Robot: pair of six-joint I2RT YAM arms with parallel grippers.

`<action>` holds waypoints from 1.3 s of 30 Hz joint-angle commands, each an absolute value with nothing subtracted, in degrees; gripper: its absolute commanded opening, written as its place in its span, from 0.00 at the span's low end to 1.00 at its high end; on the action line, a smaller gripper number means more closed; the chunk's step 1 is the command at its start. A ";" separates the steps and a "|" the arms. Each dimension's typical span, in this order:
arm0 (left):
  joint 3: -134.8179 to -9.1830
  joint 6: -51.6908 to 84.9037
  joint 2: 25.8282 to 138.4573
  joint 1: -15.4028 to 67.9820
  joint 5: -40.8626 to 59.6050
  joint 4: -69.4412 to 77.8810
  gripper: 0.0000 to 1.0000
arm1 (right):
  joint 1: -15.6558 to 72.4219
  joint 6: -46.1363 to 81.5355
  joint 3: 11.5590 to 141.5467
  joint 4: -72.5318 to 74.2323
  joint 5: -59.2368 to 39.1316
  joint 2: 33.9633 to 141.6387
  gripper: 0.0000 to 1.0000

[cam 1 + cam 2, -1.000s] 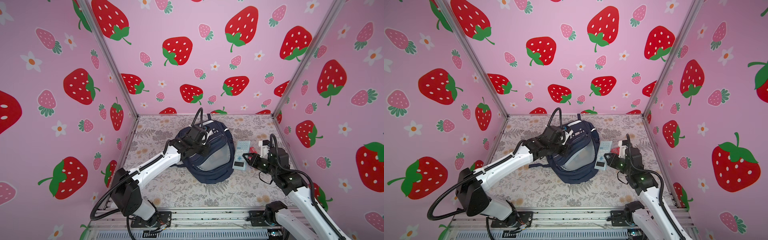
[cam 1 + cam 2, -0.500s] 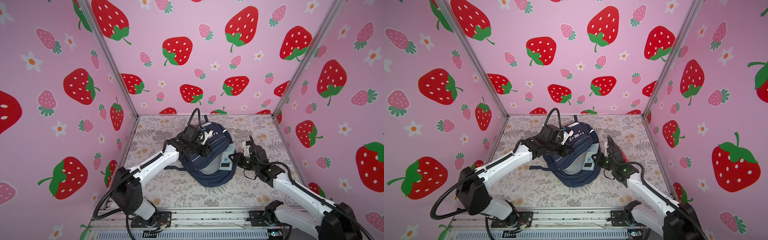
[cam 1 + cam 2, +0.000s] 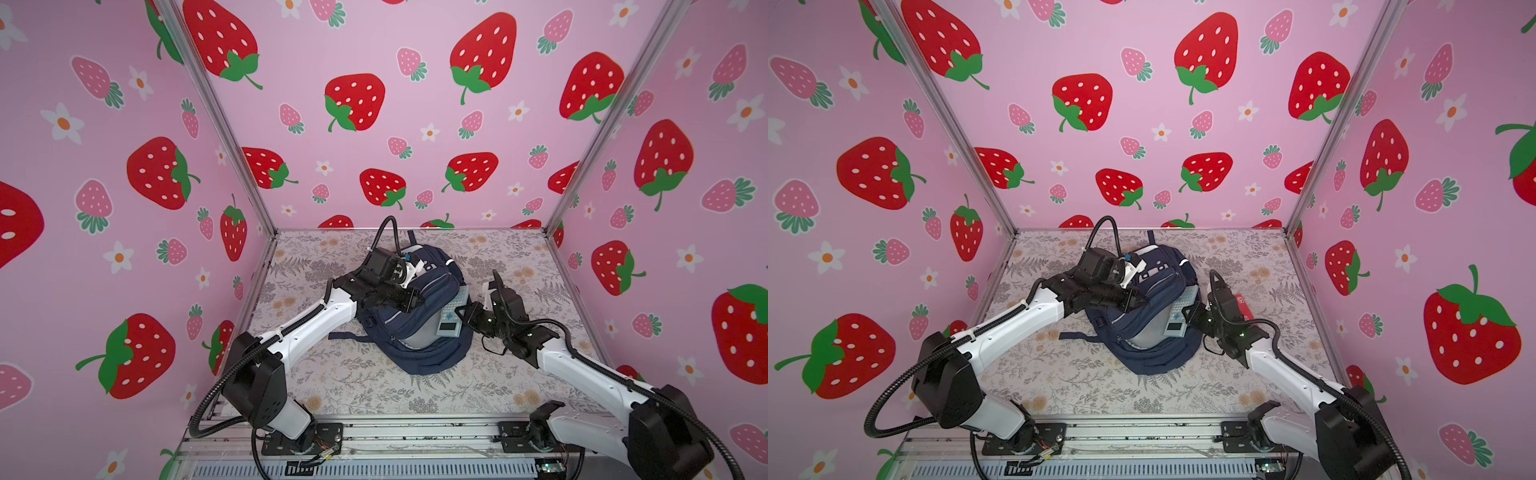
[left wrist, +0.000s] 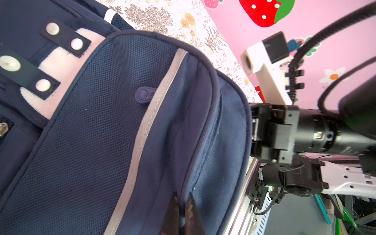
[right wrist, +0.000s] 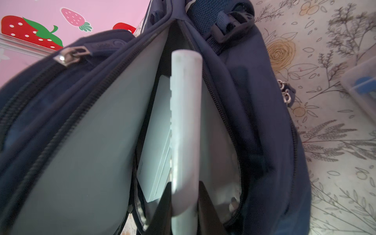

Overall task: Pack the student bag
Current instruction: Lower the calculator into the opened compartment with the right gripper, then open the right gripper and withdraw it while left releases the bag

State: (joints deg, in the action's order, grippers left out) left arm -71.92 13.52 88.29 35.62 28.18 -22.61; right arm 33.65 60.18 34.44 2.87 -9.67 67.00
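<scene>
Right pincer: you are pinching the calculator, with its far end in the bag's open mouth.
Left pincer: pressed together on the cloth. It holds the student bag open on the worktop.
Done: a flat white thing is inside.
Left to do, I think: push the calculator in, pack the red thing, and zip up.

Navy student bag with silver stripes and grey lining, pale grey calculator, pink walls covered in red strawberries, table in grey-and-tan floral print.
</scene>
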 commanded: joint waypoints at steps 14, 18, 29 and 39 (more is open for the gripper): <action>-73.61 12.35 89.49 36.74 31.03 -21.30 0.00 | 36.09 60.73 43.58 11.66 -12.55 81.44 0.02; -73.47 12.56 90.03 36.82 31.12 -21.09 0.00 | 37.34 61.80 45.17 15.71 -14.37 85.07 0.02; -73.65 13.84 92.42 36.91 32.20 -20.13 0.00 | 38.99 65.30 46.30 27.37 -18.17 95.10 0.09; -74.18 13.88 92.43 36.74 28.02 -21.87 0.00 | 39.30 60.08 47.95 9.16 -5.97 90.14 0.51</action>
